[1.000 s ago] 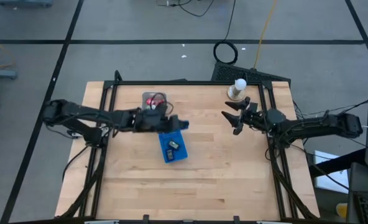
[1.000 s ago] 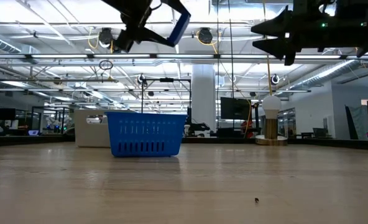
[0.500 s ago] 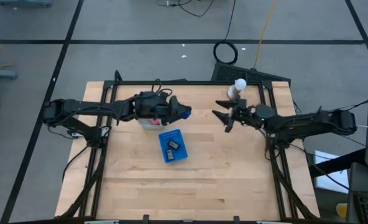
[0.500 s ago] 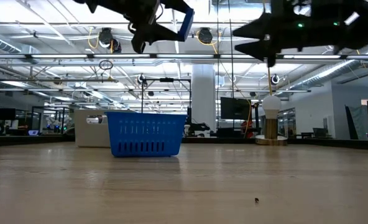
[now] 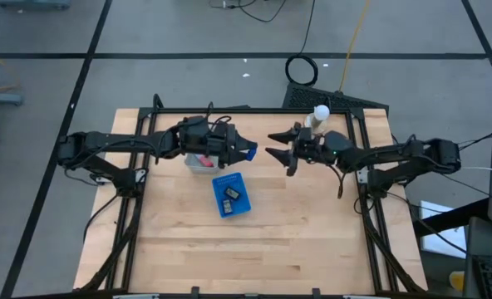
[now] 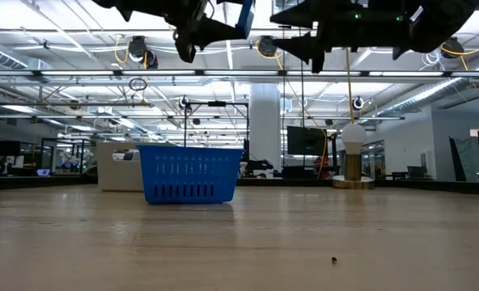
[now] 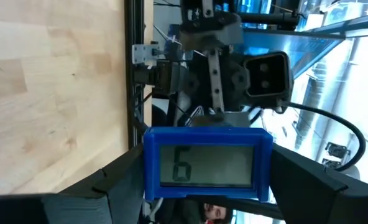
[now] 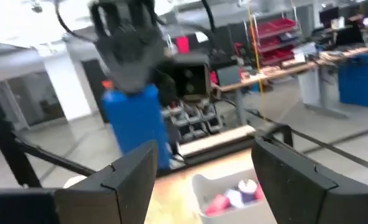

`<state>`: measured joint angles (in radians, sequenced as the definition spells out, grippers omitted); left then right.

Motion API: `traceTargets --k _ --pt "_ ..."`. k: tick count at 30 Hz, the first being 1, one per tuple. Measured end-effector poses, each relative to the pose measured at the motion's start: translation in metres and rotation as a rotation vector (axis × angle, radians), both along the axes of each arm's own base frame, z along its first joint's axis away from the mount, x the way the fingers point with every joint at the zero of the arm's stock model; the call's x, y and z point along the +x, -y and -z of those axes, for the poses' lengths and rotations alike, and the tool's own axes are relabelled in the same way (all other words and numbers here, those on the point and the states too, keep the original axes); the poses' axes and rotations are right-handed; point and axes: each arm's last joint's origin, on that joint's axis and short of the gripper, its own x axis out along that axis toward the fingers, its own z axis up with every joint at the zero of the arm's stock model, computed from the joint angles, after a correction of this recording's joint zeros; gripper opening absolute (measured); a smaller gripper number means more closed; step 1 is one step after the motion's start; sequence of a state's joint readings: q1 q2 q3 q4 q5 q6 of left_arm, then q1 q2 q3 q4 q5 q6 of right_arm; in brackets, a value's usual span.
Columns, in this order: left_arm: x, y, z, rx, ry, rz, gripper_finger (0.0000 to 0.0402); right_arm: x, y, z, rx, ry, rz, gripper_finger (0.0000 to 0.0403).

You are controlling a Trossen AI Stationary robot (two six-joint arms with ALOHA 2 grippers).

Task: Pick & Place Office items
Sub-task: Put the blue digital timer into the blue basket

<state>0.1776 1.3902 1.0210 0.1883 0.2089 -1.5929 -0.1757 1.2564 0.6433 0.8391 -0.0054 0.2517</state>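
- A blue timer (image 7: 207,163) with a grey display, one of the office items, sat clamped between the left gripper (image 5: 244,151) fingers, raised above the table's upper middle, display toward the left wrist, apparently offered for a handover.
- The right gripper (image 5: 273,151) faced it, just beside, jaws spread and empty.
- The blue basket (image 5: 231,195), centre frame, held two dark pieces.
- A pale tray (image 8: 230,188) under the left arm held red and pale blue bits.
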Motion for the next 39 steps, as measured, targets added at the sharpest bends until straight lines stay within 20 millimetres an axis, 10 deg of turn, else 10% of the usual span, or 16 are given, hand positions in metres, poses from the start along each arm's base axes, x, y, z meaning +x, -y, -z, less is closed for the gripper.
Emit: traceTargets --k 25,39 --pt "-0.001 -0.01 -0.005 -0.031 0.049 -0.075 0.028 -0.001 -0.002 -0.008 0.043 0.084 -0.084 0.0254" --pt "0.023 -0.015 0.014 -0.108 0.096 -0.03 0.028 0.003 -0.003 -0.002 0.044 0.055 -0.11 0.0331"
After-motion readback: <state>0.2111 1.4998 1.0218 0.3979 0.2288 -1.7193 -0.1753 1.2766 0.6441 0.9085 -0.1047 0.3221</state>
